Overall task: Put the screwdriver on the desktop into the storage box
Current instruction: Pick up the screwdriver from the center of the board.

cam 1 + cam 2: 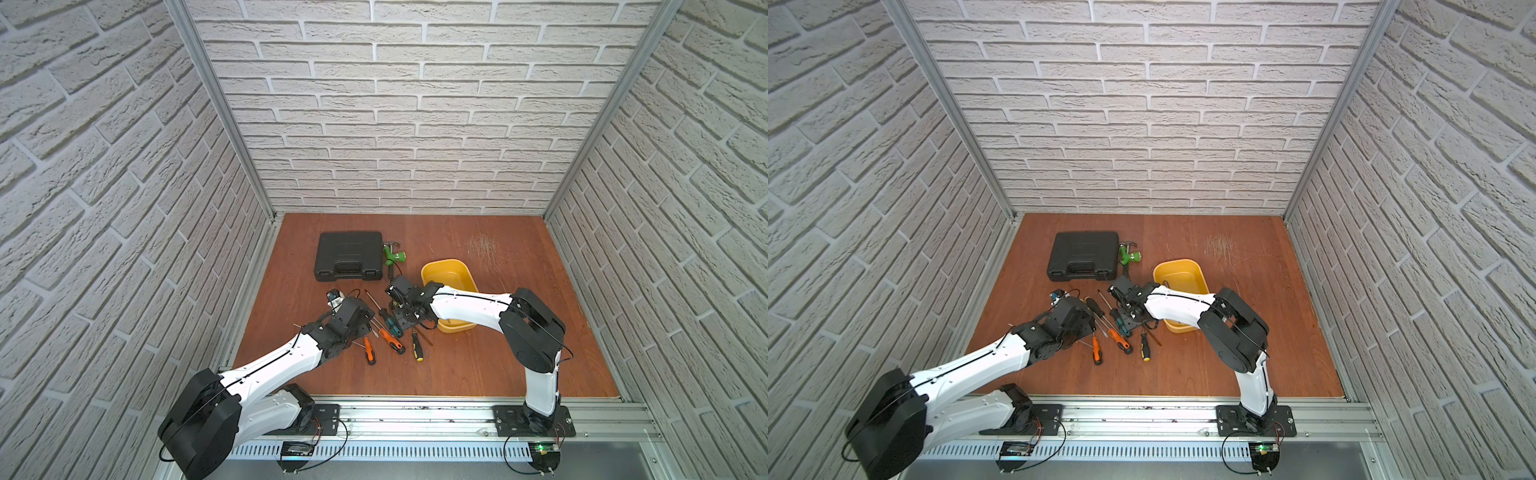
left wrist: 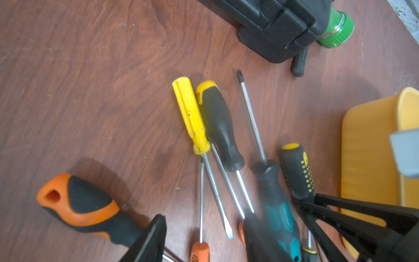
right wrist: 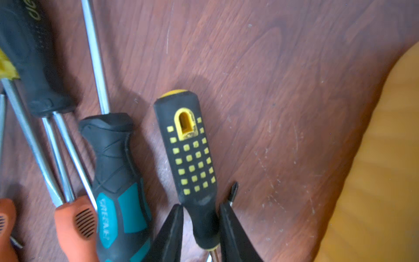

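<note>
Right claw [image 3: 200, 206] is closing on the slim neck of the dotted screwdriver [image 3: 188, 154], which lies mid-counter [image 3: 272, 90] just beside the storage box [image 2: 367, 158]. That neck is probably the easiest part to pinch. Left claw [image 2: 205, 226] hangs half-open and empty over the other screwdrivers [image 2: 217, 127].

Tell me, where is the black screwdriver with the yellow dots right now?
In the right wrist view the dotted screwdriver lies on the desktop between the fingers of the right gripper, beside the teal-and-black screwdriver, near the yellow storage box.

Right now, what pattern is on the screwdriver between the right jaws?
The screwdriver is black with rows of small yellow squares; the right wrist view shows it best.
</note>
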`<state>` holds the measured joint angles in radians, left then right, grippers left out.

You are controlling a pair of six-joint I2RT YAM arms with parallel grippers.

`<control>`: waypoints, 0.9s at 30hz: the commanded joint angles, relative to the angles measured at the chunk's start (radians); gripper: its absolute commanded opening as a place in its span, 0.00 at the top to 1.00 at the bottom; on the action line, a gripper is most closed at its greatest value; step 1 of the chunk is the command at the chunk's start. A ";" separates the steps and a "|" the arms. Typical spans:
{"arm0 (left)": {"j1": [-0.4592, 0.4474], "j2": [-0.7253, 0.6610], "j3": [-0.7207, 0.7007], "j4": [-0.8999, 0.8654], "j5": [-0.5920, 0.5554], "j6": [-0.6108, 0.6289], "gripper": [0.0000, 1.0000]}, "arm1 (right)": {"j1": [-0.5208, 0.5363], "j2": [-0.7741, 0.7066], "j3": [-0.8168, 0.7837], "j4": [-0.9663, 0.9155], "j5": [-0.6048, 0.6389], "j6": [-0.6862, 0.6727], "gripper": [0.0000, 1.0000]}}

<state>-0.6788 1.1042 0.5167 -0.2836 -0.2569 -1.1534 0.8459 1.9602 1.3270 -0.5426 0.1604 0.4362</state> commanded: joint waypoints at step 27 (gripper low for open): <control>0.003 0.034 -0.004 0.071 0.033 -0.015 0.41 | -0.005 0.045 -0.003 0.001 0.014 0.002 0.83</control>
<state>-0.6788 1.1263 0.5167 -0.2462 -0.2272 -1.1645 0.8425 1.9938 1.3296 -0.5224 0.1604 0.4343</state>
